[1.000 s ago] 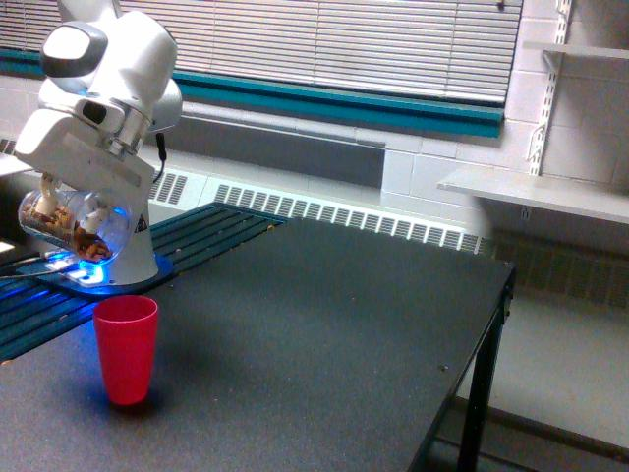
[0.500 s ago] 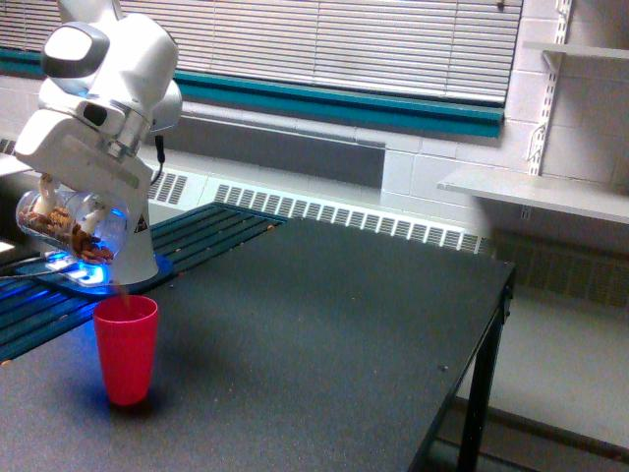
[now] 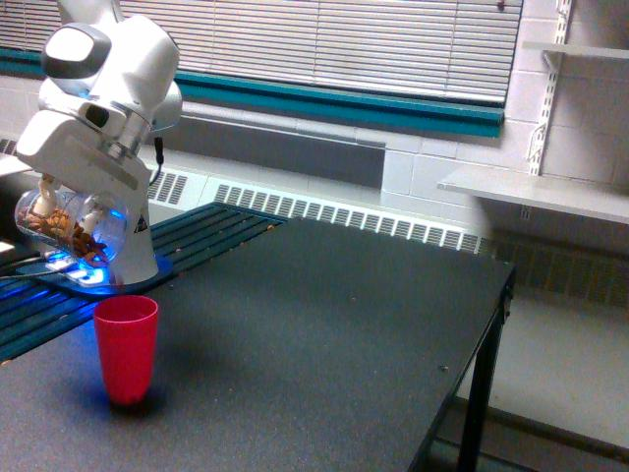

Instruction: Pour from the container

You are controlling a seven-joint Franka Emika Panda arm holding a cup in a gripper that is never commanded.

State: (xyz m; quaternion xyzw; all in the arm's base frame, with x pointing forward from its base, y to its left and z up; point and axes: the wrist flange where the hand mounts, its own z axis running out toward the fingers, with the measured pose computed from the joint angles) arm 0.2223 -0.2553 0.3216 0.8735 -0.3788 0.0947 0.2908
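Note:
The container (image 3: 69,224) is a clear rounded jar with brown nut-like pieces inside. It hangs tipped on its side at the exterior view's left, its mouth turned down and to the right. My gripper (image 3: 64,209) is shut on the container, its white fingers partly seen through the clear wall. A red plastic cup (image 3: 126,348) stands upright on the dark table (image 3: 324,334), just below and to the right of the jar's mouth. Brown pieces sit bunched at the jar's lower lip.
A white robot base with blue glowing lights (image 3: 88,275) stands behind the cup on a teal slatted surface (image 3: 206,231). The table's right edge (image 3: 491,324) drops to the floor. A radiator and blinds run along the back wall.
The jar has tipped a bit further and shifted slightly left and up. Half a second ago brown pieces were falling toward the cup; no falling pieces show now.

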